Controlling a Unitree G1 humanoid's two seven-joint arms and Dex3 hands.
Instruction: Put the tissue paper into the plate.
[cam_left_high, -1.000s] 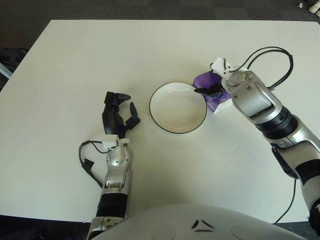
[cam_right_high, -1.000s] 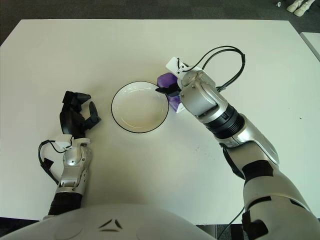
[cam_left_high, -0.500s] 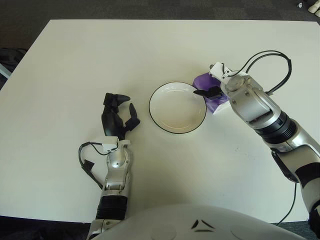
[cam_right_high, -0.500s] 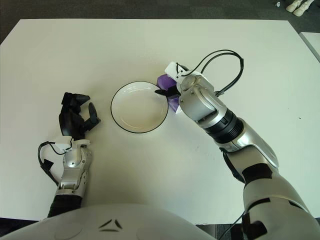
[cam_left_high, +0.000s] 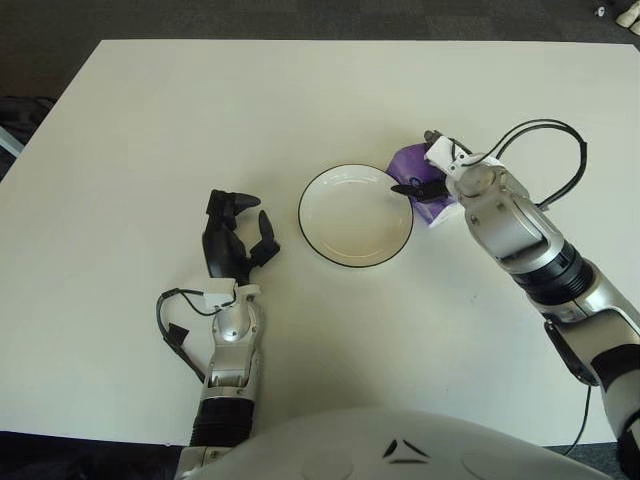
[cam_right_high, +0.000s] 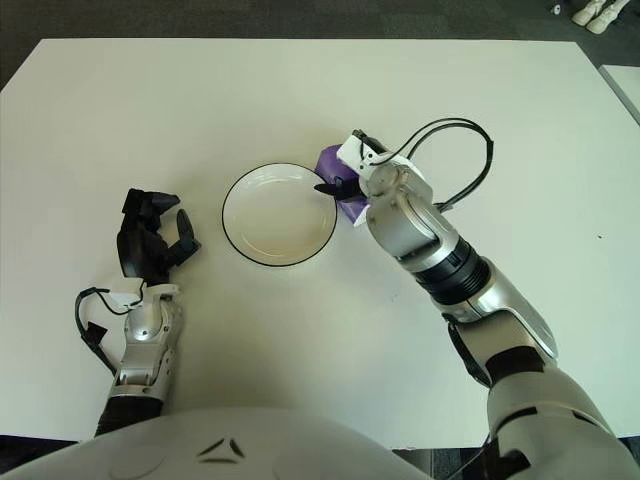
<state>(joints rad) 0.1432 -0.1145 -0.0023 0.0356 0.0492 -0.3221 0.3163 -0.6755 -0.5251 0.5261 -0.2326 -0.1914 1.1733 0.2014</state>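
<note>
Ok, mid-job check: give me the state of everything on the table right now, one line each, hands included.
tissue pack: purple, on the table just right of the plate, not in it.
plate: white, dark rim, upright, holds nothing.
right hand: at the tissue pack, fingers on it; a firm grasp cannot be confirmed.
left hand: parked on the table left of the plate, fingers relaxed, holding nothing.

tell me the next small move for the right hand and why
Probably close the right hand firmly on the purple tissue pack and lift it slightly. The pack sits on the table just outside the plate's right rim, the plate holds nothing, and the hand is already on the pack.
</note>
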